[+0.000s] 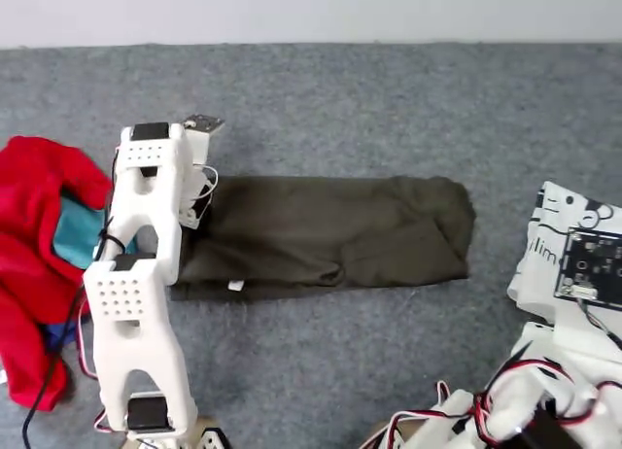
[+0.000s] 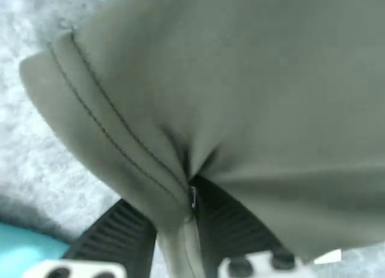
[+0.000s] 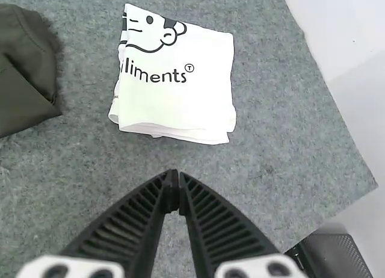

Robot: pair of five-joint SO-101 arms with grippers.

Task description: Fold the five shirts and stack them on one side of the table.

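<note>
A dark olive-green shirt, folded into a long band, lies across the middle of the grey felt surface. The left gripper pinches its hem (the end nearest a crumpled red garment). The right gripper, clenched empty, hovers near a folded white printed shirt.

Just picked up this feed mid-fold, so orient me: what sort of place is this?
Probably a robot test bench: a grey mat, a white arm, loose wires, and an olive shirt laid out.
</note>
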